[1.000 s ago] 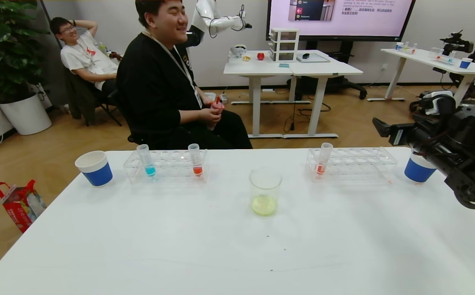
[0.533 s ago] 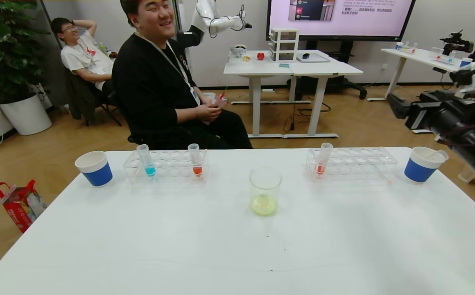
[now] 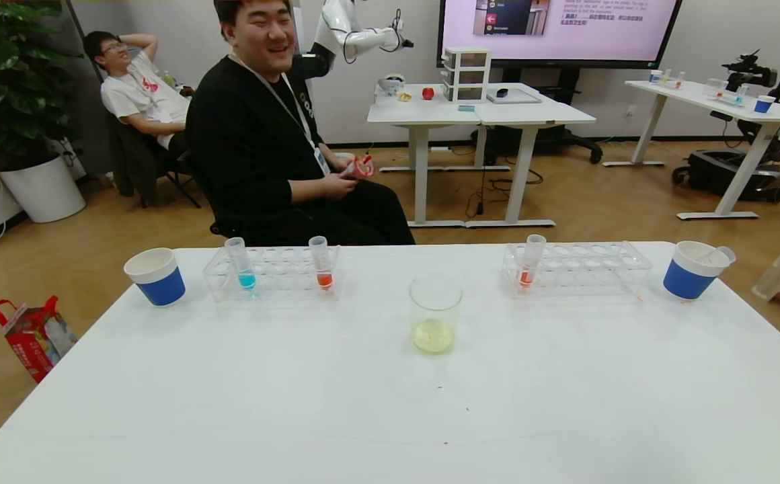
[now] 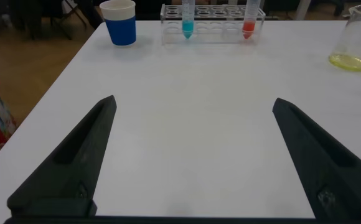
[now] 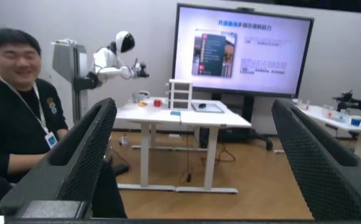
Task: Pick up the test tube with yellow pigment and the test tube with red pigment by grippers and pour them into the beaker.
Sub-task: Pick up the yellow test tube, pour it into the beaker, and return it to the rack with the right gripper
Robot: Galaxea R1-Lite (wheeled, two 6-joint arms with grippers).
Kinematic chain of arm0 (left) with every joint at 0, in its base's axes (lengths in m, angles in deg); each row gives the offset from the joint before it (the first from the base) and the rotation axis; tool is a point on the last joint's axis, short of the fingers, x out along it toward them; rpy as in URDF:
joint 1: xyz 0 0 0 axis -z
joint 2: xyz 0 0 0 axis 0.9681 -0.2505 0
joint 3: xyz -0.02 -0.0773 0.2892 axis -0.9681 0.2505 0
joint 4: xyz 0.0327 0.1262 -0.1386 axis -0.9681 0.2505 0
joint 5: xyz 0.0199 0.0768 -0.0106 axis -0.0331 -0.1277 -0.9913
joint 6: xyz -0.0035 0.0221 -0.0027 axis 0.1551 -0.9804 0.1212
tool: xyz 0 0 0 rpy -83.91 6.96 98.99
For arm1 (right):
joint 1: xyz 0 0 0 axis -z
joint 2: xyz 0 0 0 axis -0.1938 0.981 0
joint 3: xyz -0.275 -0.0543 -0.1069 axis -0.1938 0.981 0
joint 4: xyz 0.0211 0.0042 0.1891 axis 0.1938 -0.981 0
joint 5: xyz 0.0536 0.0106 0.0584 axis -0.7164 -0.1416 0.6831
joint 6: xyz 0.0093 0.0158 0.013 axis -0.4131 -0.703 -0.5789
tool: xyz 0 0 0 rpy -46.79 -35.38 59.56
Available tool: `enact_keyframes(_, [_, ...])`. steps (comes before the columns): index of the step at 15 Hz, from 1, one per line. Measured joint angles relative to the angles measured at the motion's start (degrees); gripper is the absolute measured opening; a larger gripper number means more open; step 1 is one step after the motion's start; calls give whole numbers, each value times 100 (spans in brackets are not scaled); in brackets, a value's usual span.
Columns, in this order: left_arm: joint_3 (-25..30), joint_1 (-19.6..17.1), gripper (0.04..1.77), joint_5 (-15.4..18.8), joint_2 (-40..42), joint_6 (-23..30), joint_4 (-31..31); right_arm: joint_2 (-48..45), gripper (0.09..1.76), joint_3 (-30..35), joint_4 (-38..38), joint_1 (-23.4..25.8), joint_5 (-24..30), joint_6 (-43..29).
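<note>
Beaker (image 3: pixel 436 314) sits mid-table w/ pale yellow liquid at its bottom, so I judge the yellow pour done; no yellow tube in sight. Red test tube (image 3: pixel 321 263) is upright in the left rack (image 3: pixel 276 272), red pour left. My left gripper (image 4: pixel 193 155) is wide apart, empty, above bare table; right gripper (image 5: pixel 193 155) apart, empty, raised toward the room.

Past your white worktable (image 3: pixel 390 403) you've got a wood floor (image 3: pixel 565 195) and pale walls (image 3: pixel 719 33). A wall screen (image 3: pixel 558 27) (pink slide showing) hangs behind two joined white desks (image 3: pixel 481 111) w/ a small drawer unit (image 3: pixel 467 74). Another white desk (image 3: pixel 713 101) stands further right. A big potted plant (image 3: pixel 10 87) fills the far-left corner; a red bag (image 3: pixel 30 333) sits on the floor nearby.
</note>
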Motion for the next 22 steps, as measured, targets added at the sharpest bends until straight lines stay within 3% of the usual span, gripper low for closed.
enact_keyframes(2, [0,0,175,0,0,2,2,-909,174,544,-150,-46,74,85])
enact_keyframes(5, [0,0,175,0,0,0,0,-2414,174,1134,-996,-83,219,173])
enact_keyframes(11, [0,0,175,0,0,2,2,-5539,174,1321,-4992,-83,720,234])
enact_keyframes(12, [0,0,175,0,0,0,2,-5887,174,1401,-5298,-68,773,229])
enact_keyframes(17, [0,-2,175,0,0,2,0,-6532,174,2848,-4769,-44,751,336])
enact_keyframes(21, [0,0,175,0,0,2,2,-6589,174,3110,-6596,-35,263,311])
enact_keyframes(22, [0,0,175,0,0,2,2,-6591,174,3112,-6665,-38,202,151])
